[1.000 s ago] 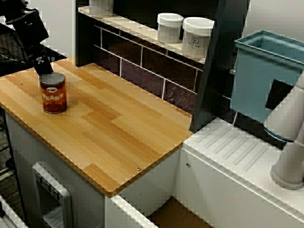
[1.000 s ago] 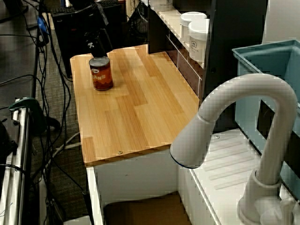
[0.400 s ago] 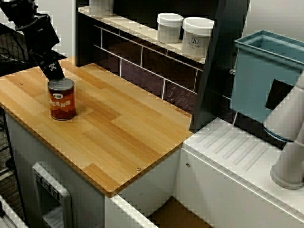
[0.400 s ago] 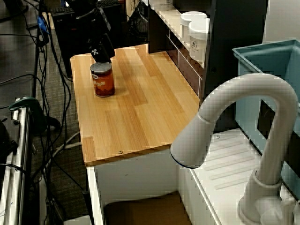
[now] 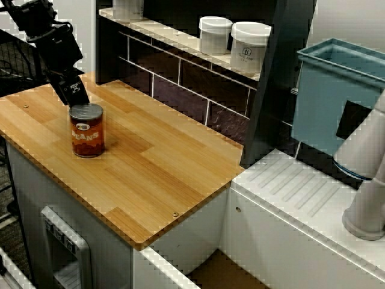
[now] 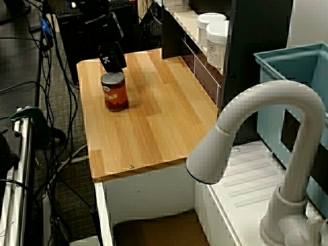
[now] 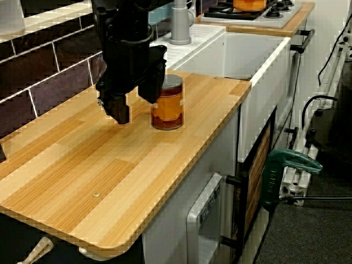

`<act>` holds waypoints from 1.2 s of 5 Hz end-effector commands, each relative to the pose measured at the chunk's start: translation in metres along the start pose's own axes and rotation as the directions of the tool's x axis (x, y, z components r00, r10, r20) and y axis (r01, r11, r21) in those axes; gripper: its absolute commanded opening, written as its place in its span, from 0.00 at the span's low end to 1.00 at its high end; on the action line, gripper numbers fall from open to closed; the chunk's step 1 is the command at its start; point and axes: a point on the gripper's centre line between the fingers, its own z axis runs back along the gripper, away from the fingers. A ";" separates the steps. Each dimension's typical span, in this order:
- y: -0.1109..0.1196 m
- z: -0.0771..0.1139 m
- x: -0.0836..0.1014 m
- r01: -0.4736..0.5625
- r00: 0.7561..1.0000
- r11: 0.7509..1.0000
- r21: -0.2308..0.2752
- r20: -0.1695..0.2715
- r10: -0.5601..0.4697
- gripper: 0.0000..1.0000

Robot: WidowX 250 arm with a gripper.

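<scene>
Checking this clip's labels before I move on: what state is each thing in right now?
Can: upright on the wooden counter, top sealed.
Gripper: open, empty, close beside the can.
Left jar: upright on the shelf, lid on.
Right jar: upright, lid on.
Blue bin: upright, open at the top.
Tap: no water running.

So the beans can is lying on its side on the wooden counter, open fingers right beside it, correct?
No, the beans can stands upright on the wooden counter; the view from the counter's end shows it. The open fingers are right beside it.
</scene>
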 end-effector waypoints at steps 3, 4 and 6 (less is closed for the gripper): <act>-0.050 -0.001 0.017 0.052 0.999 0.995 0.080 -0.007 -0.051 1.00; -0.064 -0.008 0.020 0.048 0.999 0.996 0.075 -0.024 -0.046 1.00; -0.089 -0.015 0.026 0.028 0.998 0.998 0.060 -0.054 -0.025 1.00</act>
